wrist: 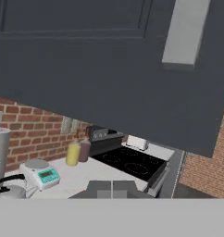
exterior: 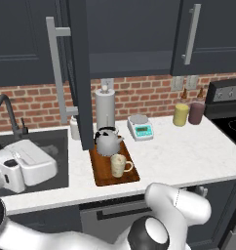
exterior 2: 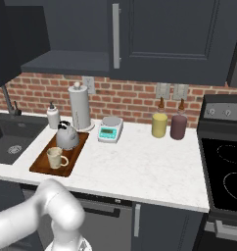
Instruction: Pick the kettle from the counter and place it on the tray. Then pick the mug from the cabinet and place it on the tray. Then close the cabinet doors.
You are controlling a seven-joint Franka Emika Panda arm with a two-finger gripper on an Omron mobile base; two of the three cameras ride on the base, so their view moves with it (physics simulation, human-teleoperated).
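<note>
I see the squat silver-grey kettle (exterior: 108,141) and cream ceramic mug (exterior: 118,165) on the reddish-brown wooden tray (exterior: 101,176); I cannot tell the pincer's state.

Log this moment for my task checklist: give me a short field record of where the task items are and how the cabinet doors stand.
kettle: on the tray, at its far end
mug: on the tray, in front of the kettle
tray: on the counter, beside the sink
cabinet doors: left one swung open, edge toward the camera; right one shut
claw: close to a dark door panel in the hand view; state unclear
left to do: close the open door
</note>
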